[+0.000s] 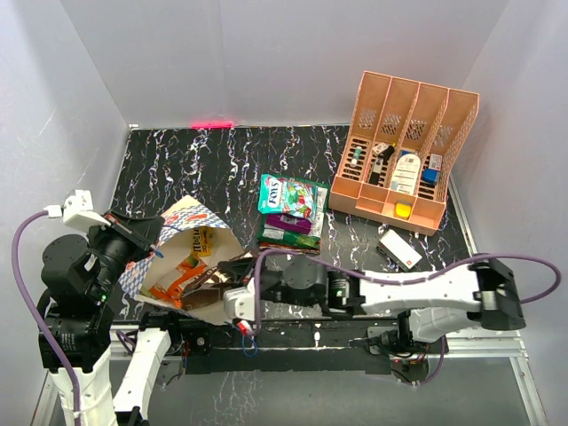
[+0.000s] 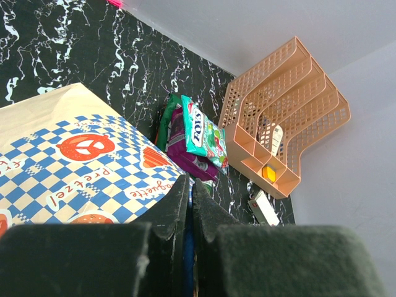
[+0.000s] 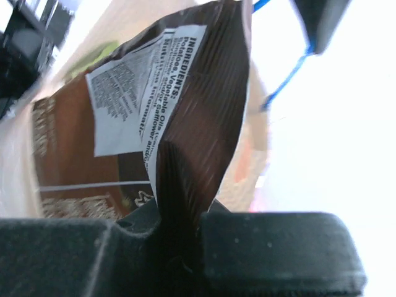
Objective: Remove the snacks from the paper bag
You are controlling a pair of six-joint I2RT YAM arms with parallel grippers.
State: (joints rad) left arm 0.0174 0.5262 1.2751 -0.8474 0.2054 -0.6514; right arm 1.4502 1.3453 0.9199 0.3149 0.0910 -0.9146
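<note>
Partly hidden at the paper bag (image 1: 197, 222), right end effector (image 3: 179, 218) clamps chip bag (image 3: 207, 93); left end effector (image 2: 189, 193) pinches the paper bag's blue cord.

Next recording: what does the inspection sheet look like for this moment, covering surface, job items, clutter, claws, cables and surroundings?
Surface: black marbled table, no spills seen.
Job's things: paper bag on its side at left, orange wrappers inside; teal packet and purple packet piled outside.
Clutter: orange rack holding small items; white box in front of it.
Claws: left claw shut on the bag's blue cord; right claw shut on brown chip bag.
Cables: left cable and right cable loop beside the arms.
Surroundings: white walls; red light at the far edge.
</note>
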